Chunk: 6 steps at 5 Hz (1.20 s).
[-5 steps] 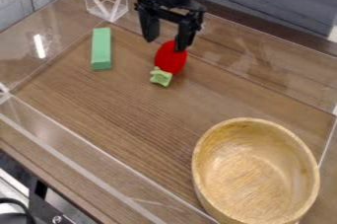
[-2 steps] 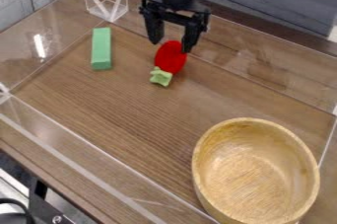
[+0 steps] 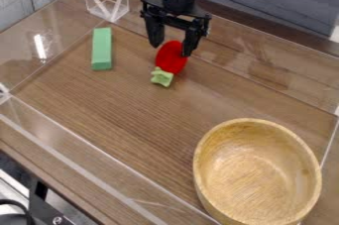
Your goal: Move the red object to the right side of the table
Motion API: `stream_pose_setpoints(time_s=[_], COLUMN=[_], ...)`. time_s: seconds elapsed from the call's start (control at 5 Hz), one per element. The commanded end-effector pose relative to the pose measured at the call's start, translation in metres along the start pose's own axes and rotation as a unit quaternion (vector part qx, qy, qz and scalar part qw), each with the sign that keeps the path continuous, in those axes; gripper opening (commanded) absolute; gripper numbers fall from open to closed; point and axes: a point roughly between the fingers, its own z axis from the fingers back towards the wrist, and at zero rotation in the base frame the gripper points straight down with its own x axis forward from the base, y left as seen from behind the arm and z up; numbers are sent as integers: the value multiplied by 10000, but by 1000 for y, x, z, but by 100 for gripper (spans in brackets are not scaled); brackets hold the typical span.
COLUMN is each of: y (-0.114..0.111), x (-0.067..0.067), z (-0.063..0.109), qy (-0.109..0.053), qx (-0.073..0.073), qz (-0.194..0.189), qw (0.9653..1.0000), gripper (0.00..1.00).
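Okay, so compared with the earlier shots, not a whole lot has changed, but the claw has definitely shifted. It used to sit a bit farther toward the back of the desk, and now it has come a touch nearer the front, reaching in around the red toy fruit. Its jaws are wide apart, one on the left of the fruit and one on the right, with the fruit's top end between them. Can't tell from this angle whether either side is actually touching it.

The red fruit itself looks like it's in the same spot as before, toward the back of the desk and around the middle, leafy light green end still pointing to the front. It's lying on the wood, nobody's lifted it.

Everything else stayed put too. The green block is still off to the left of the fruit, standing apart from it, and the big wooden bowl is in the same place at the front right corner of the picture.
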Motion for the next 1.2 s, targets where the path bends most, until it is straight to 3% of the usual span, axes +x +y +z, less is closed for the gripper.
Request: stream_pose_setpoints(time_s=[0.0,0.4,0.8,1.0], y=[7,32,7,3], x=[4,15,0,2], z=[10,21,22,35], qy=[-221,-301,-295,-396], qx=[65,87,50,-6], qz=[-145,187,297,240], qw=[9996,9993,9991,9989], gripper=[100,100,100,100])
